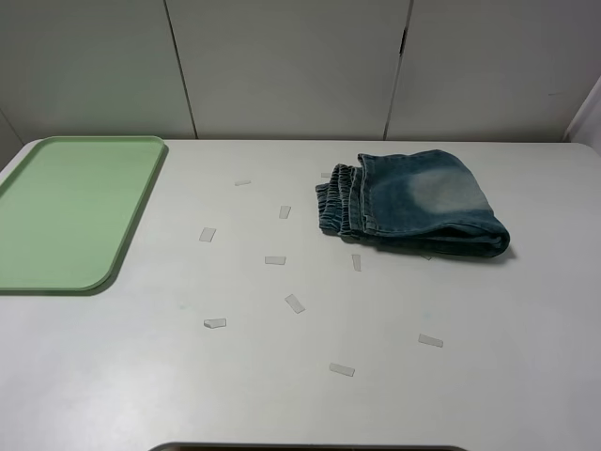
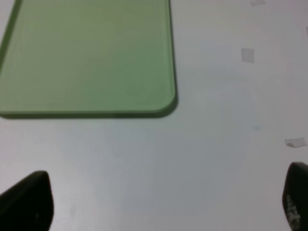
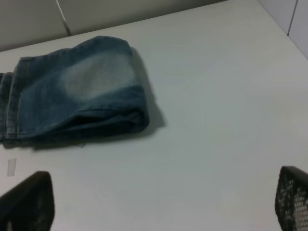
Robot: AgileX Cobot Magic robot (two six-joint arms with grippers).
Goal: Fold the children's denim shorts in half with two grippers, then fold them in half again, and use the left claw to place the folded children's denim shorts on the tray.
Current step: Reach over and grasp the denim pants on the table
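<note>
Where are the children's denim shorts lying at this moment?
In the exterior high view the children's denim shorts lie folded on the table, right of centre toward the far edge, well apart from the tray at the far left.

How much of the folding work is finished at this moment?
Done: the shorts look folded at least once, lying on the table. In hand: nothing; the left tool and right tool are open, apart from the shorts. Left: any further fold, then moving them onto the tray.
</note>
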